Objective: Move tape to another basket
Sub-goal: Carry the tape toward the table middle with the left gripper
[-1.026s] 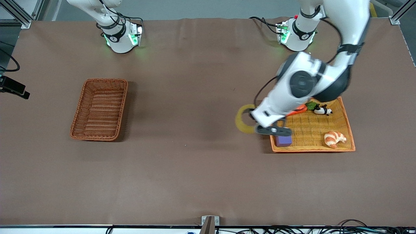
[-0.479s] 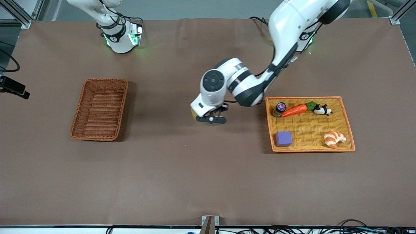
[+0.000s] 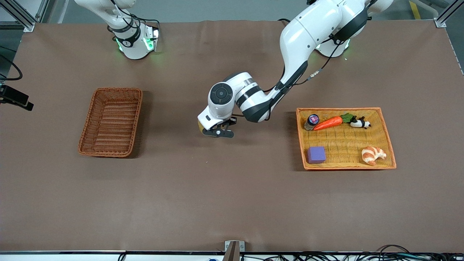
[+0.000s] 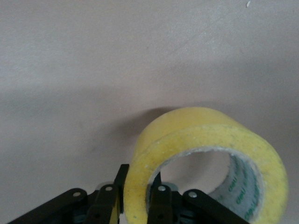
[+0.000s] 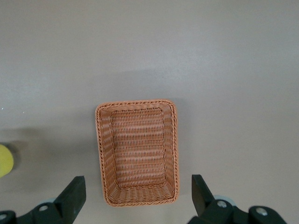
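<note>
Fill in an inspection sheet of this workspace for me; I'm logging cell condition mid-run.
Surface: brown table cover, no spills seen.
Job's things: tape clamped in the left hand over the mid-table; brown basket toward the right arm's end, holds nothing.
Clutter: orange basket holds carrot, small jar, panda figure, purple block, croissant.
Grippers: left hand shut on tape; right hand open, waiting above the brown basket.
Cables: bundle along the front edge.
Surroundings: aluminium frame post.

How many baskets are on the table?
2. The dark reddish-brown basket lies toward the right arm's end; the orange-yellow basket, holding small items, lies toward the left arm's end.
</note>
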You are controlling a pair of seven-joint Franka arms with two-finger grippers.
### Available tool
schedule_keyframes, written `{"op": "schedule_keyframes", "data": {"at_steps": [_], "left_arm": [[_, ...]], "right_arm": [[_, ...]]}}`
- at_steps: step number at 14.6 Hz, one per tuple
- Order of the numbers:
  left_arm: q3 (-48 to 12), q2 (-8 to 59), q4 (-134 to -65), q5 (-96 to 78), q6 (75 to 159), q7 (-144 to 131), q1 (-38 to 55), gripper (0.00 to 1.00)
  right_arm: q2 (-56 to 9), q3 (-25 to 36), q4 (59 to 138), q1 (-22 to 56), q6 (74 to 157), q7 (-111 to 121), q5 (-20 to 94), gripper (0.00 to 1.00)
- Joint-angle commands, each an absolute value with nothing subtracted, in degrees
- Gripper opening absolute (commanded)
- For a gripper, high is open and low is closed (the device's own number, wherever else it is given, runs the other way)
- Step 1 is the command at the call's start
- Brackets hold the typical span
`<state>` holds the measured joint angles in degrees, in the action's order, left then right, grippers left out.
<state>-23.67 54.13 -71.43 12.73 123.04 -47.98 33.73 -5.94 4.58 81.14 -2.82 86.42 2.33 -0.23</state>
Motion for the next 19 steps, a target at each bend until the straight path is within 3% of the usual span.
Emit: {"op": "schedule_keyframes", "data": {"at_steps": [1, 2, 3, 6, 9, 11, 15, 19], "left_arm": [[-22.7, 54.4, -69.2, 13.4, 123.4, -48.7, 33.8, 0.63], [-22.7, 53.2, -69.4, 13.1, 123.0, -49.0, 33.1, 0.78], [-22.8, 52.0, -69.7, 13.0, 122.3, -49.9, 32.7, 0.80], [-23.6, 45.6, -71.4, 13.2, 113.1, -51.6, 29.3, 1.00], [-22.9, 38.8, -72.9, 14.2, 103.1, -50.6, 27.0, 1.00], [-23.2, 33.0, -77.3, 15.3, 103.3, -49.1, 21.5, 1.00], [-23.5, 23.6, -84.2, 12.8, 103.4, -39.0, 14.0, 1.00], [-22.9, 16.1, -88.5, 9.1, 103.4, -30.7, 7.1, 1.00]], "right_arm": [[-5.0, 4.1, 82.8, -2.6, 87.3, 1.6, -0.5, 1.00], [-5.0, 4.1, 82.8, -1.6, 87.3, 1.5, -0.5, 1.00], [-5.1, 4.1, 82.7, -0.7, 87.4, 1.5, -0.5, 1.00], [-5.4, 4.0, 82.8, 1.1, 88.9, 1.3, -0.1, 1.00], [-7.7, 2.6, 82.8, 5.2, 91.1, 1.2, 0.1, 1.00], [-10.4, 0.3, 83.9, 7.5, 93.8, -0.5, 2.3, 1.00], [-13.6, -1.6, 94.0, 16.8, 109.9, -11.5, 3.3, 1.00], [-19.1, -8.7, 98.8, 17.8, 119.6, -17.0, 1.8, 1.00]]}}
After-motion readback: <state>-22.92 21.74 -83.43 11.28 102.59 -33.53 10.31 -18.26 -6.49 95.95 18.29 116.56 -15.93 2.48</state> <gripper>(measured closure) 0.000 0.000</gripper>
